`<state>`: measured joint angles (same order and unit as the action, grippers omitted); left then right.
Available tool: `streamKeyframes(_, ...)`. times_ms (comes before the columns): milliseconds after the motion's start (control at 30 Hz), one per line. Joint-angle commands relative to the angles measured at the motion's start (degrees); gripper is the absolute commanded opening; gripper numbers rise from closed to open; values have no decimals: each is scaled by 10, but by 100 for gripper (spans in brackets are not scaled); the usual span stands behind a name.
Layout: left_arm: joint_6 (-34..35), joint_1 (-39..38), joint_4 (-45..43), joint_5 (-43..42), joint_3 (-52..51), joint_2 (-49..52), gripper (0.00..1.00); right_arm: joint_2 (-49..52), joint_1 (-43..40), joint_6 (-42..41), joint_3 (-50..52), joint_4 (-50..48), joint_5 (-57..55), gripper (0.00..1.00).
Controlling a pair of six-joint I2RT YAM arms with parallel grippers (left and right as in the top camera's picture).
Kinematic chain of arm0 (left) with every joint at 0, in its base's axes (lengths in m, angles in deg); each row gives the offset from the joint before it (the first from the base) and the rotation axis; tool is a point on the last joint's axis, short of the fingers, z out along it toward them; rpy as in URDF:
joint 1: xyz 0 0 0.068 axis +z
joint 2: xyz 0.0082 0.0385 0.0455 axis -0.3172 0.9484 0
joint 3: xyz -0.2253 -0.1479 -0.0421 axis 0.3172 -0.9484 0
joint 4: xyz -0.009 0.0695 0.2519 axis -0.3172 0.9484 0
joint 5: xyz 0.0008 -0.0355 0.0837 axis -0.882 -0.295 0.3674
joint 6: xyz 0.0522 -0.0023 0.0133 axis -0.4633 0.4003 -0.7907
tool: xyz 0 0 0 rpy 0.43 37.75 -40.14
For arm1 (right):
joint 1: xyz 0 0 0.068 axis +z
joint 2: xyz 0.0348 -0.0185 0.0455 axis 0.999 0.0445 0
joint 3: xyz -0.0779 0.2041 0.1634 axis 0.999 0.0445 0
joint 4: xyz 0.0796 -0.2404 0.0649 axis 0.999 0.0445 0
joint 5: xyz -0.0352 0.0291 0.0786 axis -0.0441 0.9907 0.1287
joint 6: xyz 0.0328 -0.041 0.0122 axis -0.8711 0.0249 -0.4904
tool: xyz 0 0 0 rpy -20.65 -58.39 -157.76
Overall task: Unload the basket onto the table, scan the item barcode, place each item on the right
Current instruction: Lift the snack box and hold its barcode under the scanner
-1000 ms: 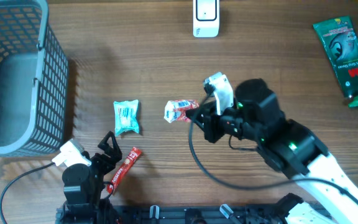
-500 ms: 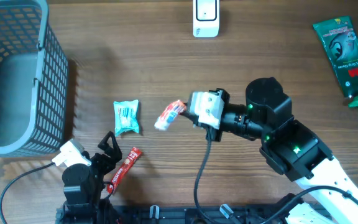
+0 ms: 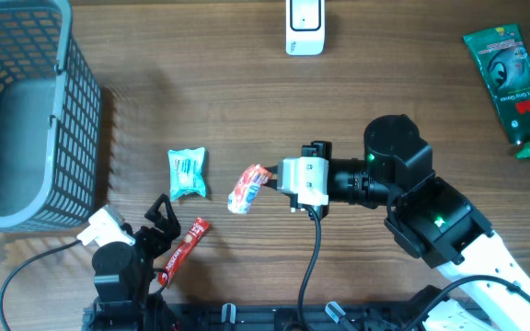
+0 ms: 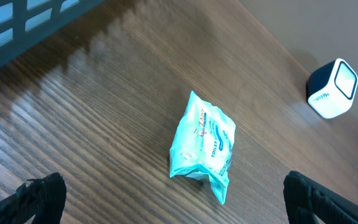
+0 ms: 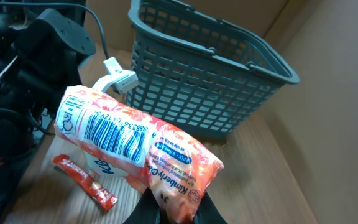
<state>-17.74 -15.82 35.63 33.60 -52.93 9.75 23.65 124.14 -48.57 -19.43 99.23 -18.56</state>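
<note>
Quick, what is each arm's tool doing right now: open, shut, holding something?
Left tool: open, holding nothing.
Right tool: shut on the orange packet.

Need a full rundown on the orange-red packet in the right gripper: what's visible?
The orange-red packet is a soft, crinkly plastic-wrapped pack. Its white end carries a barcode with dark bars and digits, and "Kimberly-Cl" print shows on the orange part. The right gripper is shut on its orange end; nothing else touches it. It sticks out from the fingers at a tilt, apparently clear of the table, barcode facing the right wrist camera.
</note>
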Motion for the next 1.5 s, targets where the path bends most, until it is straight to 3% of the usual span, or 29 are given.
streamKeyframes(0, 3, -3, 1, 6, -6, 0, 100, 5, 1, 12, 0, 21, 18, 4)
streamKeyframes(100, 3, -3, 1, 6, -6, 0, 100, 11, 1, -11, 0, 40, 17, 4)
streamKeyframes(267, 3, -3, 1, 6, -6, 0, 100, 53, 1, -205, 0, 42, -22, 4)
streamKeyframes(400, 3, -3, 1, 6, -6, 0, 100, 120, 1, -400, 0, 42, -115, 4)
streamKeyframes(500, 3, -3, 1, 6, -6, 0, 100, 170, 1, -593, 0, 51, -167, 4)
streamKeyframes(533, 3, -3, 1, 6, -6, 0, 100, 188, 1, -671, 0, 60, -167, 4)
streamKeyframes(633, 3, -3, 1, 6, -6, 0, 100, 220, 1, -798, 0, 83, -167, 4)
streamKeyframes(667, 3, -3, 1, 6, -6, 0, 100, 234, 0, -887, 0, 92, -167, 4)
streamKeyframes(933, 3, -3, 1, 6, -6, 0, 100, 236, -8, -1222, 0, 99, -140, 4)
streamKeyframes(1100, 3, -3, 1, 6, -6, 0, 100, 240, -60, -1374, 0, 83, -60, 5)
streamKeyframes(1300, 3, -3, 1, 6, -6, 0, 100, 267, -144, -1407, 0, -44, 2, 4)
streamKeyframes(1467, 3, -3, 1, 6, -6, 0, 100, 318, -190, -1515, 0, -141, 12, 4)
